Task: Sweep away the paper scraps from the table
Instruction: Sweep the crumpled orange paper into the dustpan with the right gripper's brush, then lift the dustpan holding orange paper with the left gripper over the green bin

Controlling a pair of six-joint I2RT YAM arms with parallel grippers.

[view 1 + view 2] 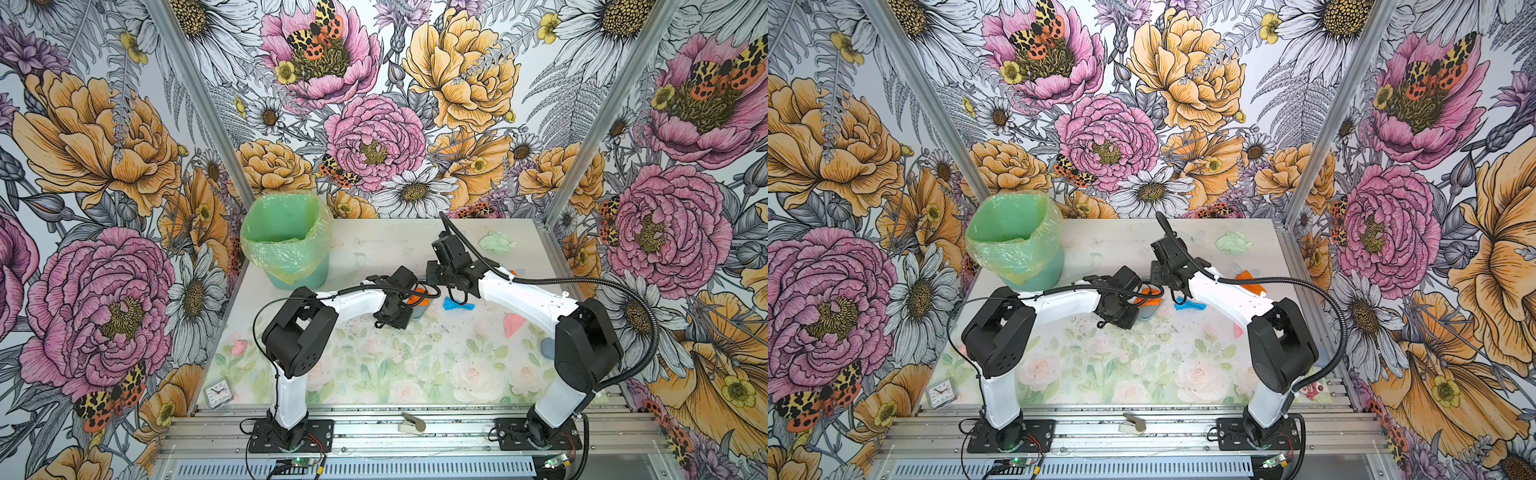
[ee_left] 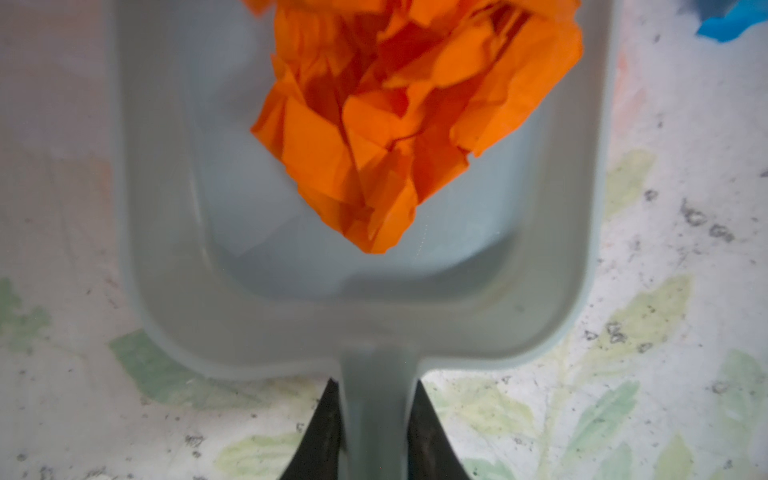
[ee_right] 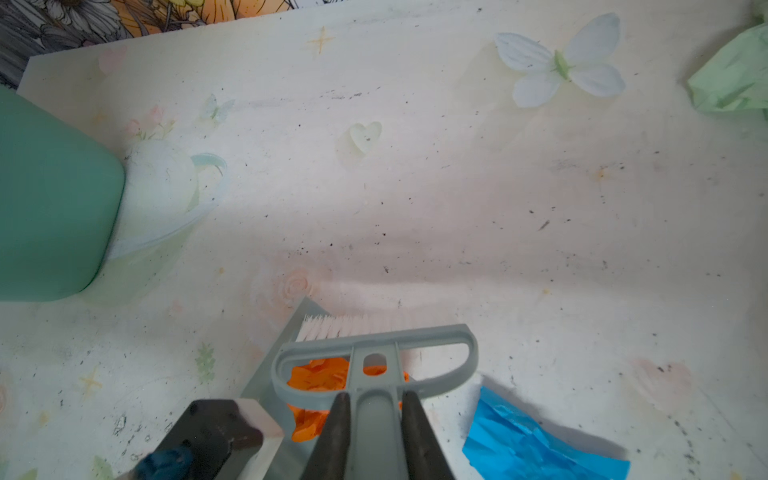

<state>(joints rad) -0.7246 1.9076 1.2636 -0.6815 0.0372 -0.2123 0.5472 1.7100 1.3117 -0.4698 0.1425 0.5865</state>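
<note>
1. Orange scrap [image 2: 415, 116] sits inside dustpan [image 2: 166, 249], just ahead of left gripper [image 2: 376, 388].
2. Left jaws are clamped tight on the dustpan handle; dustpan mouth faces away from that gripper, toward the brush [image 3: 374, 340].
3. Right gripper [image 3: 372, 399] has its jaws closed on the brush handle. Bristles point down at the dustpan lip, just past the fingertips.
4. Blue scrap [image 3: 540, 444] lies on table [image 3: 457, 187] just beside right gripper, outside the dustpan.
5. Pale green scrap [image 3: 731, 79] is well ahead of right gripper, on the table's far side.
6. Pink scrap [image 1: 515, 324] lies behind right gripper, beside its forearm.
7. Bin [image 1: 286, 245] stands beyond left gripper, apart from the dustpan.
</note>
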